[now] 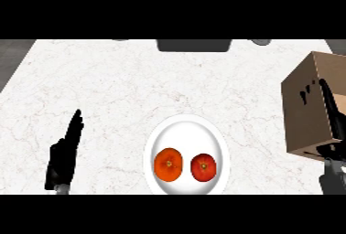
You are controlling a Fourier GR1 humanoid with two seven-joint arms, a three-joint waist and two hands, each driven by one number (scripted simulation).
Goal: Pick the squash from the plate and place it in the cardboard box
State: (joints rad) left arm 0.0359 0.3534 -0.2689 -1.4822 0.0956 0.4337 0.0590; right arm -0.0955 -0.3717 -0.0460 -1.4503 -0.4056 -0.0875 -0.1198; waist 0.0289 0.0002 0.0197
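Observation:
A white plate [186, 128] sits at the front middle of the counter. Two round things lie on it side by side: an orange squash [168, 164] on the left and a redder one [203, 167] on the right. The cardboard box [310, 105] stands at the right edge, seen from above with its brown side toward me. My right hand [330, 114] is at the box, its fingers against the cardboard. My left hand [66, 151] rests at the lower left, fingers straight and pointing up, well clear of the plate.
A dark rectangular object [194, 45] lies at the counter's far edge, with small grey items [261, 41] beside it. The pale marble counter [135, 87] stretches between the plate and the far edge.

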